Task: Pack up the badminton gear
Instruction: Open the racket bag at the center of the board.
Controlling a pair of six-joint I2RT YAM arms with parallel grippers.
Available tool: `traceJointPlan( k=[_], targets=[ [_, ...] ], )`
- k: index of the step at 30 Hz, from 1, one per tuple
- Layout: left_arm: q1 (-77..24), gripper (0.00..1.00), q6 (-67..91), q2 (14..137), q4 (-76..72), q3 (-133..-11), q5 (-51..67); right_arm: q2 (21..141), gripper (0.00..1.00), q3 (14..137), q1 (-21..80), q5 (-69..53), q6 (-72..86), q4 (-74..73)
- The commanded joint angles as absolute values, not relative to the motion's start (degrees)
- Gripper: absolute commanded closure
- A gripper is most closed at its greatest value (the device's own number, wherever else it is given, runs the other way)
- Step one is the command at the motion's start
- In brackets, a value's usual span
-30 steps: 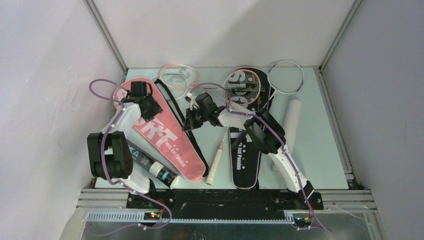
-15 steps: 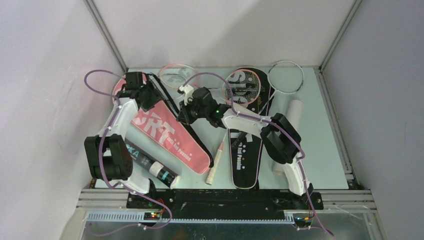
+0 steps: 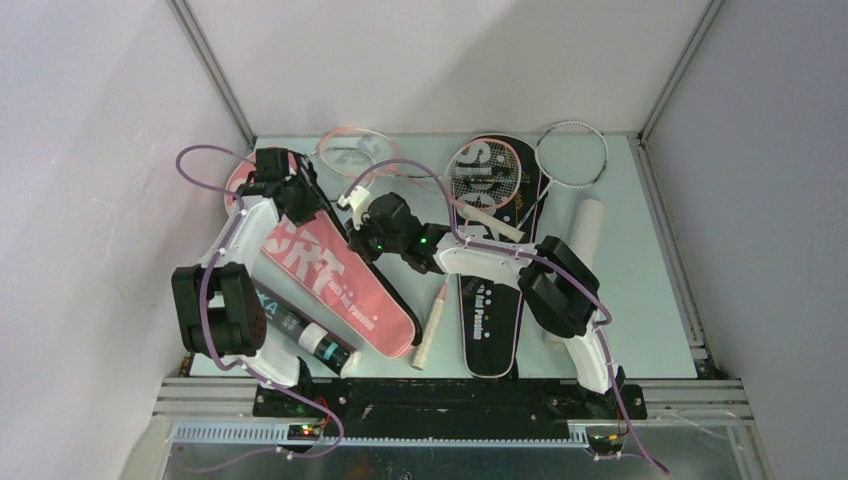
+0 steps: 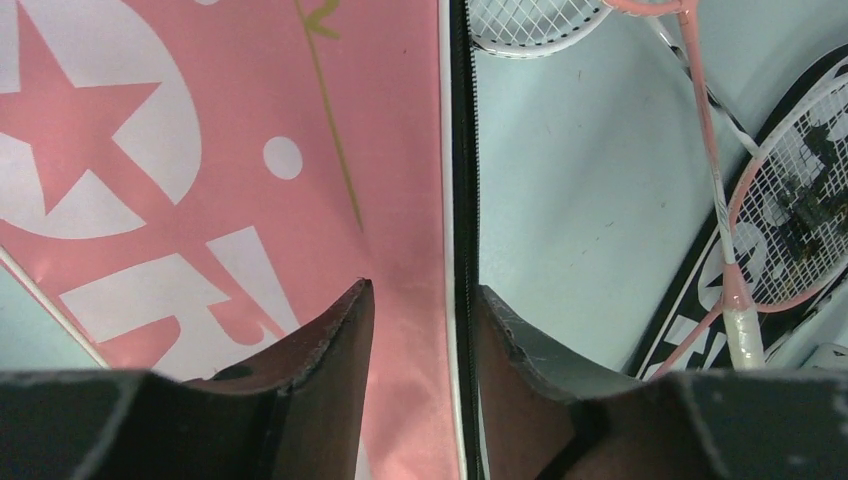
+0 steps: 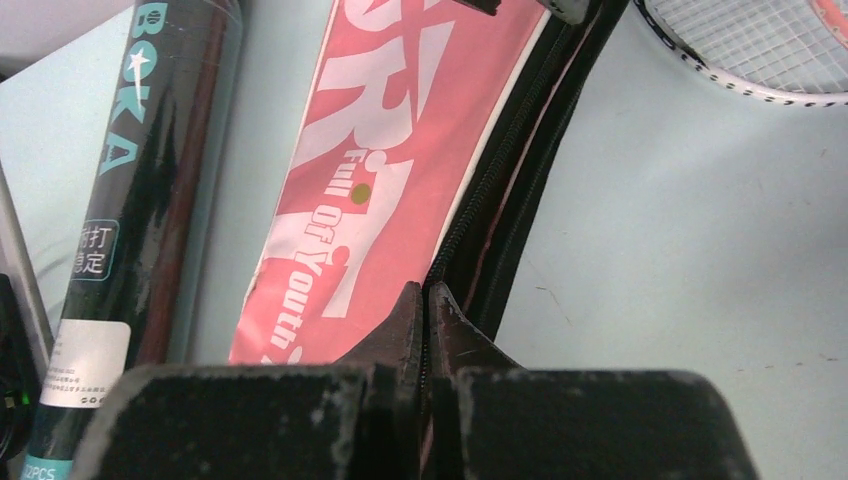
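Note:
The pink "SPORT" cover (image 3: pixel 330 275) lies slantwise at the left, its black zip edge facing right. My left gripper (image 3: pixel 298 200) is on the cover's head end; in the left wrist view (image 4: pixel 420 300) its jaws stand narrowly apart with the pink fabric (image 4: pixel 200 150) and zip between them. My right gripper (image 3: pixel 360 243) is shut on the zip edge halfway down the cover, as the right wrist view (image 5: pixel 427 300) shows. A pink-headed racket (image 3: pixel 352 150) lies at the back. Another racket (image 3: pixel 485 172) rests on the black cover (image 3: pixel 490 300). No shuttlecock shows.
A black shuttle tube (image 3: pixel 300 330) lies near the left arm's base, beside the pink cover (image 5: pixel 380 150). A white-headed racket (image 3: pixel 572 155) and a white tube (image 3: pixel 583 235) lie at the right. A white racket grip (image 3: pixel 430 330) lies between the two covers.
My right gripper has risen at the pink cover's zip edge. The cover has swung a little. My left gripper has stayed at the head end.

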State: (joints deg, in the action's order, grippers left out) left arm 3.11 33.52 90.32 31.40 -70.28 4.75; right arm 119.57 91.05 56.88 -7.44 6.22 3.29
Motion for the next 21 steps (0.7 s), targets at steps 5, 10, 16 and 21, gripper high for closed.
traceJointPlan(
  k=[5, 10, 16, 21],
  targets=[
    [2.8, 0.51, 32.8, 85.4, 31.3, -70.9, 3.8, 116.5, 1.00, 91.5, 56.7, -5.8, 4.7, 5.4],
    [2.7, 0.52, 32.8, 87.3, 30.3, -70.7, 4.9, 116.5, 1.00, 91.6, 56.7, -6.0, 4.9, 5.4],
    [2.8, 0.55, 33.0, 89.6, 30.0, -70.8, 5.4, 116.4, 1.00, 91.4, 56.8, -5.8, 5.0, 5.3],
    [2.8, 0.54, 33.5, 91.6, 29.8, -70.6, 5.6, 116.4, 1.00, 91.3, 56.9, -5.7, 5.0, 5.4]
  ],
)
